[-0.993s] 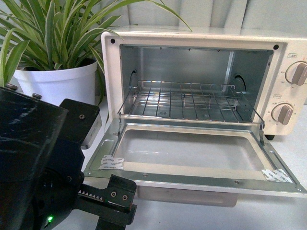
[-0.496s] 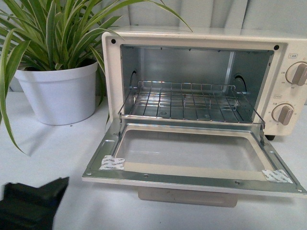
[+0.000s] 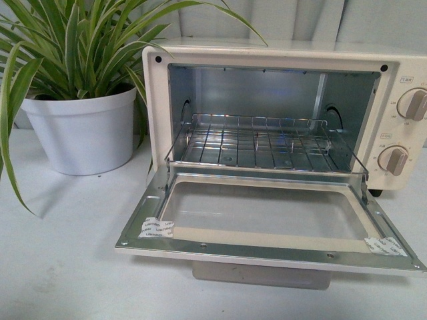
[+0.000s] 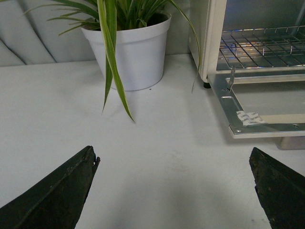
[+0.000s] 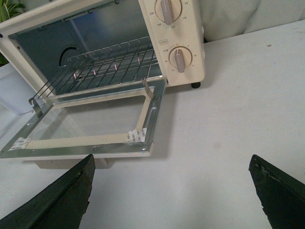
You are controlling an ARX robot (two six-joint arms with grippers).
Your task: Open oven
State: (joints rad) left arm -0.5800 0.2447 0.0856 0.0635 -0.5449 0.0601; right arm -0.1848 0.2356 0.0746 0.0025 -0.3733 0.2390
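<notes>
My fingers are spread wide and hold nothing. In the front view my left arm has dropped out of sight since a second ago, leaving the oven [image 3: 280, 133] open, door [image 3: 267, 223] flat: done, I judge. Both my grippers show the plant pot [image 4: 131, 52]; my right gripper [image 5: 171, 191] alone shows both 2 knobs [image 5: 178, 59].

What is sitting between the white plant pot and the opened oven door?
Nothing: in the left wrist view only bare table lies between the plant pot and the oven door, crossed by a hanging leaf.
</notes>
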